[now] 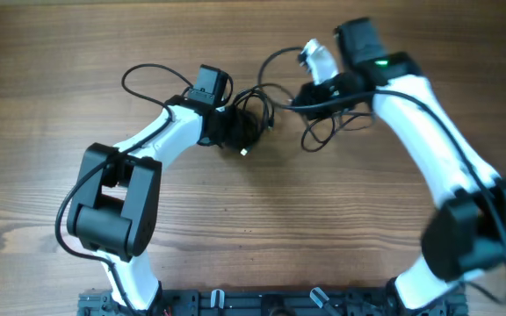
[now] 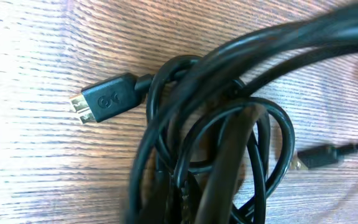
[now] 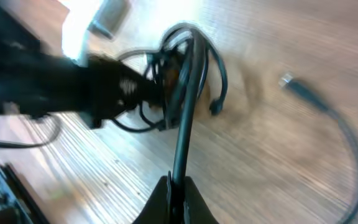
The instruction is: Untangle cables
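Firstly, right gripper (image 3: 176, 198): fingers pinched together on one taut strand of thin black flexible cables (image 3: 183, 124). Strand's long axis runs straight from jaws toward knotted bunch (image 1: 251, 123) mid-table. Left gripper (image 1: 235, 136) sits at bunch; how far open not discernible. Cables judged light, limp, smooth-jacketed, likely slippery. Best hold: near flat gold-tipped black plug (image 2: 107, 102), pointing left in left wrist view, on brown wooden table (image 1: 341, 228).

wood-grain worktop (image 1: 262, 228) carries black cables (image 2: 278, 43), bunched near 12 o'clock, loose loops reaching toward 11 and 1; a plug (image 2: 107, 102) lies flat on it.
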{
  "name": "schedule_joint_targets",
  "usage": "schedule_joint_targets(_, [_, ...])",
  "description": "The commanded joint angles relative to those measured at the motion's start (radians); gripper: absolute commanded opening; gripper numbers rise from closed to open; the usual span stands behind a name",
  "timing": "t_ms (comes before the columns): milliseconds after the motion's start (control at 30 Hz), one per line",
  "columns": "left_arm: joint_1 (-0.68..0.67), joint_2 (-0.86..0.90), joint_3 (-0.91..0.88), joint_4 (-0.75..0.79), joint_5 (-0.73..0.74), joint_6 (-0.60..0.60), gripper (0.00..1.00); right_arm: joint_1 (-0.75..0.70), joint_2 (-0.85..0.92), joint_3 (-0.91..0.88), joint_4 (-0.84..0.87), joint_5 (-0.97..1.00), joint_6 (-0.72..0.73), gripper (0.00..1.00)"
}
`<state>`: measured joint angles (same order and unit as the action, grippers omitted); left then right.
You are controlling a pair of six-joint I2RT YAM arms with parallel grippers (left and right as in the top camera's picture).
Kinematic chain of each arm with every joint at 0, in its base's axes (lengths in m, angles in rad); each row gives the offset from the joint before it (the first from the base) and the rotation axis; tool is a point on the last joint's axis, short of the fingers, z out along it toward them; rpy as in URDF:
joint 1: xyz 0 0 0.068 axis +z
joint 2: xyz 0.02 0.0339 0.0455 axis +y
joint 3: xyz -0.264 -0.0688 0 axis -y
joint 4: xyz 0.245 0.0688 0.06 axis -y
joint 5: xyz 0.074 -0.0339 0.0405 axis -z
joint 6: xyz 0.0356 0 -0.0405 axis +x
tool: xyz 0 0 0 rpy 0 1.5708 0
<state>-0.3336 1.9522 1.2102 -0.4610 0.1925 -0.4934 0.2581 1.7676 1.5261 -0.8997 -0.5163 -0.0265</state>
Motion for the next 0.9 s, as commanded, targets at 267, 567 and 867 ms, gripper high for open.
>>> schedule_joint_targets(267, [0.018,0.004,-0.007,-0.008,-0.003,0.008,0.04,-0.216,-0.154,0.001,-0.157,0.566,0.333,0.04])
schedule_joint_targets(567, [0.018,0.004,-0.007,-0.010,-0.002,0.007,0.04,-0.304,-0.154,-0.091,-0.070,0.786,0.445,0.04])
schedule_joint_targets(867, [0.018,0.004,-0.007,-0.010,-0.002,0.007,0.04,-0.318,-0.153,-0.247,0.192,0.605,0.289,0.68])
